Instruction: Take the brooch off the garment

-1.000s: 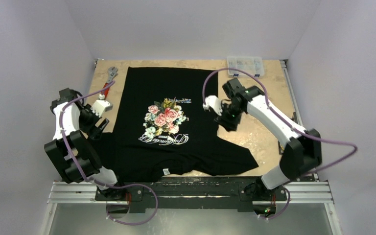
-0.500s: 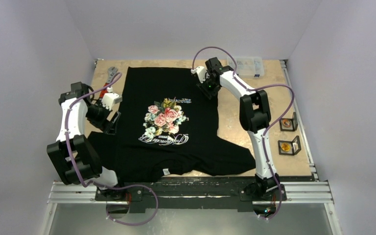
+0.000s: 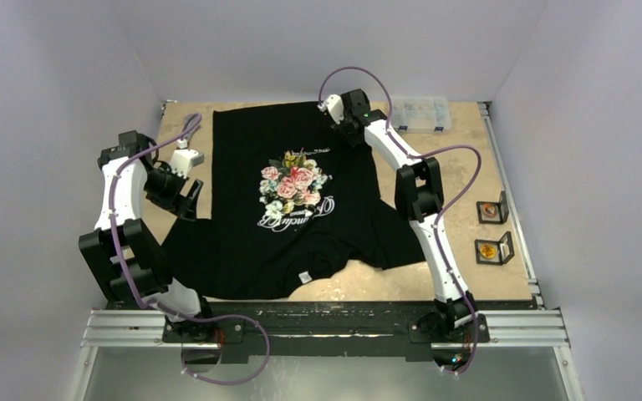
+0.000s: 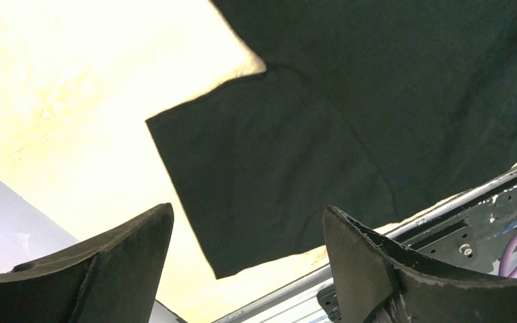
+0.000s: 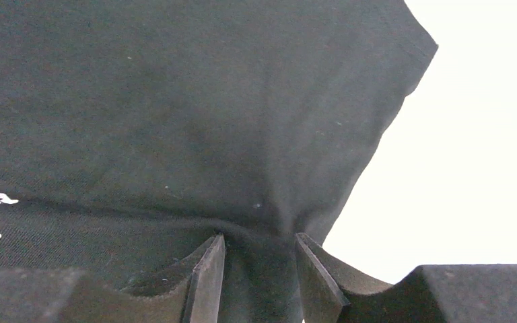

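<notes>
As the right gripper [image 3: 344, 125] has swung from mid-frame to the upper centre of the top view, the garment [image 3: 242, 251] has slid and twisted with it. The rose print [image 3: 294, 185] now sits higher and tilted, and the neck label [image 3: 304, 276] is off toward bottom centre. In the right wrist view the jaws are open over a bunched fold of black cloth near the hem corner, so this looks like dragging or spreading the shirt, not a pick. No brooch shows in any view, so the removal is judged not yet started. The left gripper [image 3: 188, 200] is spread wide, holds nothing and hovers over the sleeve [image 4: 262, 175] at frame left. Bare tabletop [image 3: 451, 167] lies to the right of the cloth. A clear box [image 3: 422, 113] sits near the right gripper at the upper edge. Two small stands [image 3: 491, 210] at the right edge are well apart from the cloth. The collar end lies close to the bottom rail [image 3: 326, 322].
</notes>
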